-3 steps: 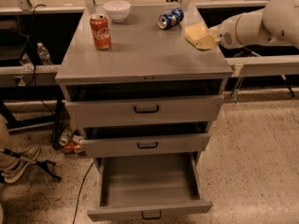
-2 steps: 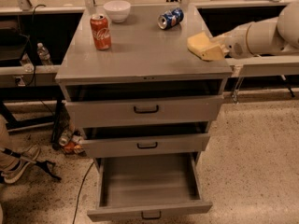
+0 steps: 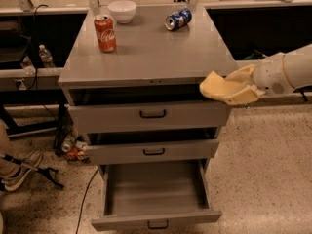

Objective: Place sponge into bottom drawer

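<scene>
The pale-yellow sponge (image 3: pixel 216 85) is held in my cream-coloured gripper (image 3: pixel 233 89). The gripper is shut on it, in the air just off the cabinet's front right corner, level with the top drawer. My arm reaches in from the right. The bottom drawer (image 3: pixel 156 220) is pulled wide open at the bottom of the grey cabinet. Its inside shows nothing in it, and its small black handle is on the front. The sponge is well above the bottom drawer and to its right.
On the cabinet top (image 3: pixel 151 52) stand a red cola can (image 3: pixel 105 32) and a white bowl (image 3: pixel 122 10), and a blue can (image 3: pixel 178 19) lies on its side. The top drawer (image 3: pixel 152 114) and middle drawer (image 3: pixel 154 151) are slightly open. Bottles (image 3: pixel 73 147) and a shoe (image 3: pixel 22 165) are on the floor at the left.
My gripper has carried the sponge from above the right side of the cabinet top forward and down, to just past the front right corner.
</scene>
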Motion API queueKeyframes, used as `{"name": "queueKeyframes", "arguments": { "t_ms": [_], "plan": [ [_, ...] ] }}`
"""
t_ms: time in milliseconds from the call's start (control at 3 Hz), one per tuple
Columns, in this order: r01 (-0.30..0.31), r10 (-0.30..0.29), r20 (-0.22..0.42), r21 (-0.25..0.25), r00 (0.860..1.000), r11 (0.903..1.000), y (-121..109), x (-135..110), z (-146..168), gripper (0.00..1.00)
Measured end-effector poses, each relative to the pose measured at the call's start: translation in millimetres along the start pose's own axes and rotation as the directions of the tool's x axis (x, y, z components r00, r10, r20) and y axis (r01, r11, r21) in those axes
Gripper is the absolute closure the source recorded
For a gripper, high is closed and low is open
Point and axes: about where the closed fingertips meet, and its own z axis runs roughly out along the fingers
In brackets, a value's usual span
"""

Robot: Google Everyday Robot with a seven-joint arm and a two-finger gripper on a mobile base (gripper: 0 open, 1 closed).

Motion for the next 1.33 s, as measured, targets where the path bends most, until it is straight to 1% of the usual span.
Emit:
{"name": "queueKeyframes", "arguments": {
  "t_ms": [333,667,1000,1333],
  "plan": [
    [0.024,-0.039,-0.080,-0.179,0.996,0.9836,53.7,39.4,10.9,1.00],
    [0.024,-0.039,-0.080,-0.179,0.996,0.9836,53.8,39.4,10.9,1.00],
    [-0.004,-0.017,-0.092,-0.218,0.996,0.9760,65.5,52.0,30.4,1.00],
    [-0.048,0.023,-0.093,-0.270,0.995,0.9617,96.9,83.9,69.7,1.00]
  ]
}}
